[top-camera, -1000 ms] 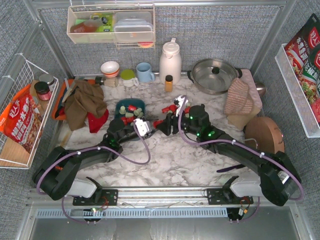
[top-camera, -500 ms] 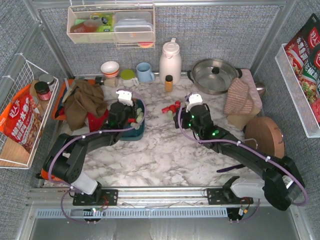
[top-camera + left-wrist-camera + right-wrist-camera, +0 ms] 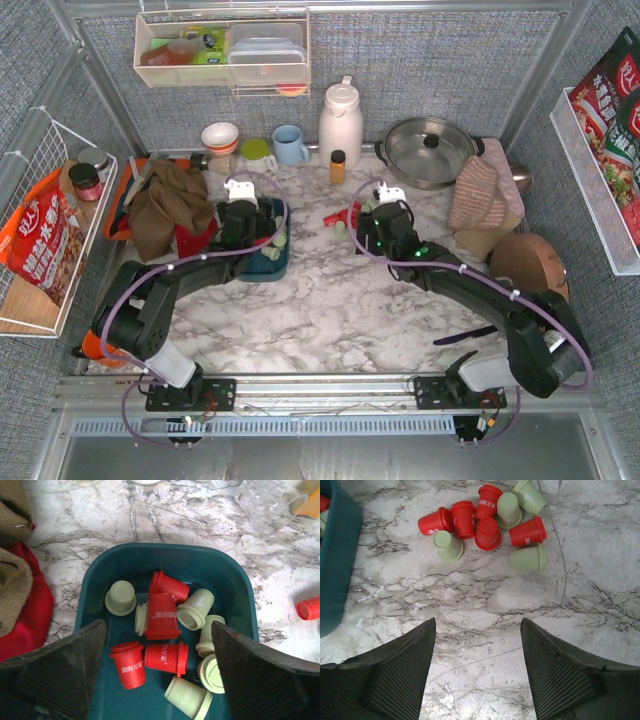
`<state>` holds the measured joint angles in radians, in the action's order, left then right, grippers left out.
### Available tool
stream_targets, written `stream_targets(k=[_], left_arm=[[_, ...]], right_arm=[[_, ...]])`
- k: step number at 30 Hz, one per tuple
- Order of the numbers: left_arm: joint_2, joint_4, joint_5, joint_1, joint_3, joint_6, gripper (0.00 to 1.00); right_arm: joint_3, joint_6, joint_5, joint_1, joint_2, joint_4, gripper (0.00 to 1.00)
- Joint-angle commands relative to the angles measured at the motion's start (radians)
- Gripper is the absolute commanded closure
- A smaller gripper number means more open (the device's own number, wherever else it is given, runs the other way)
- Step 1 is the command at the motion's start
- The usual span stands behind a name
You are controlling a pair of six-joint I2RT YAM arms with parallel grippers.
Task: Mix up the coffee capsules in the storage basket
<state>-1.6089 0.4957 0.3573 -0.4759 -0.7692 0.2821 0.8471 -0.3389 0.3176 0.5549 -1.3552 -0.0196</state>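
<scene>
My left gripper [image 3: 157, 630] hangs, jaws wide and empty, over the dark teal plastic basket [image 3: 210, 570] holding red and mint-green capsules [image 3: 162, 615]. My right gripper [image 3: 477, 625], jaws apart and empty, faces loose capsules [image 3: 487, 532] on the marble tabletop [image 3: 470, 595].

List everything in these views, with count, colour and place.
storage basket: one, dark teal, left-centre of the table
coffee capsules: about ten, red and mint green, inside the basket
loose coffee capsules: nine, five red and four green, on the table right of the basket
jug: one, white, back centre
mug: one, blue, left of the jug
bottle: one, amber, before the jug
pan: one, silver with lid, back right
cloths: two, brown and red, left of the basket
towel: one, pink striped, right side
left pincer: one, black, open above the basket
right pincer: one, black, open above bare table near the loose capsules
</scene>
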Motion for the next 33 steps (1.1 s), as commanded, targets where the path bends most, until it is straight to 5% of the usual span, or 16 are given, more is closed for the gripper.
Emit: stream_targets(k=[1, 11, 19, 33], left_arm=[[0.022, -0.020, 0.071, 0.000, -0.010, 0.018, 0.02], [0.157, 0.047, 0.023, 0.000, 0.009, -0.092, 0.01], [0.245, 0.144, -0.030, -0.001, 0.065, -0.172, 0.01], [0.253, 0.139, -0.041, -0.002, 0.062, -0.181, 0.01]], right_arm=[[0.028, -0.024, 0.024, -0.014, -0.033, 0.033, 0.26], [0.125, -0.026, 0.026, -0.114, -0.208, 0.069, 0.22], [0.351, 0.030, -0.173, -0.241, -0.437, 0.211, 0.19], [0.477, 0.091, -0.189, -0.262, -0.598, 0.297, 0.29]])
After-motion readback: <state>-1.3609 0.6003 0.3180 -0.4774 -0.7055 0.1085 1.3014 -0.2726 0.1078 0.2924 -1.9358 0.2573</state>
